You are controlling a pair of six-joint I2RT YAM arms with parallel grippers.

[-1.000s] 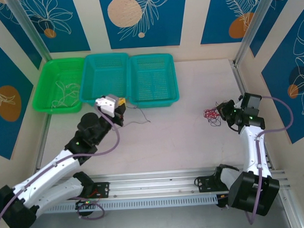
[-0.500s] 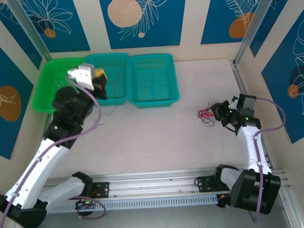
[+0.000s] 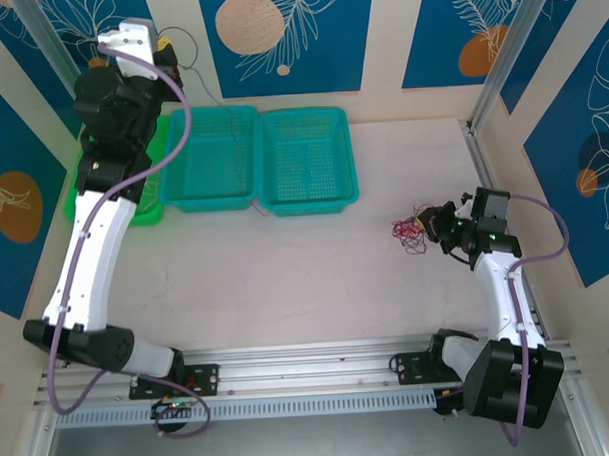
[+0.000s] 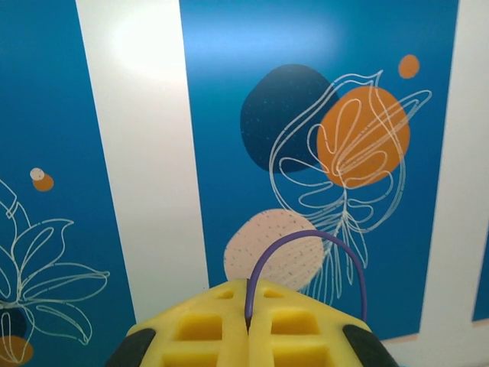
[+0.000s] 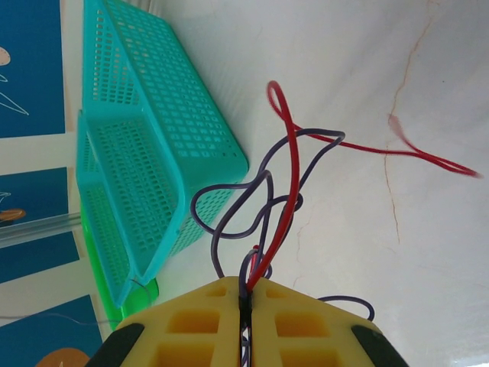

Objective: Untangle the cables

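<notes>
Up on the left, the left arm is stretching toward the patterned back wall [image 3: 278, 39], with the left gripper [image 3: 166, 53] hanging well above the green basket [image 3: 149, 206]. In the left wrist view its jaws are pressing flat together on the purple cable [image 4: 309, 233], which is arching out from between the yellow pads [image 4: 199, 329] in a single loop. From above, that hair-thin cable is trailing down from the jaws across the middle teal basket [image 3: 214, 203]; where its lower end is lying is too faint to tell.

Over on the right side of the surface [image 3: 306, 278], the right gripper [image 3: 440, 226] is sitting low, well apart from the baskets. Its jaws are clamping shut on the red cable [image 5: 293, 153] together with a dark strand [image 5: 229, 186], and the two are twisting around each other just past the pads. One end of the red cable is running out loose over the pale surface. In the top view the red cable is bunching in a small tangle above the surface, right at the tips of the jaws.
</notes>
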